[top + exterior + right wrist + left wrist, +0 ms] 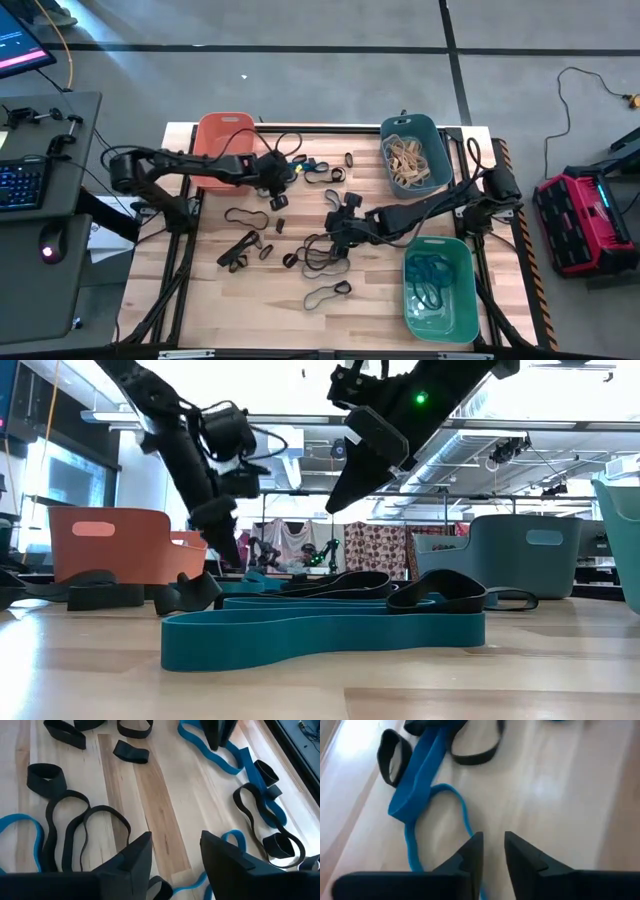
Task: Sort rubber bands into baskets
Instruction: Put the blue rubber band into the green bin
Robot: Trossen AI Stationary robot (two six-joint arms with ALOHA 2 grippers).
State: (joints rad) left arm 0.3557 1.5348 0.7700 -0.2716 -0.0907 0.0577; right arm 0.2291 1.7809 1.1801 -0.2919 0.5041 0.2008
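Note:
Black and blue rubber bands [300,240] lie scattered on the wooden table. The orange basket [225,140] stands far left. The teal-blue basket [415,150] holds tan bands, and the green basket [438,290] holds blue ones. My left gripper [493,850] hangs above the table near the orange basket, its fingers a little apart with bare wood between them. A thin blue band [462,815] runs past one finger; whether it touches, I cannot tell. My right gripper [175,852] stands open over bare wood at mid-table, with black bands [75,825] on one side and blue bands [235,765] on the other.
A black rail runs along the far edge between the baskets. In the low view a wide blue band [320,635] and a black band [440,590] lie close to the near edge. The two grippers hang near each other at mid-table.

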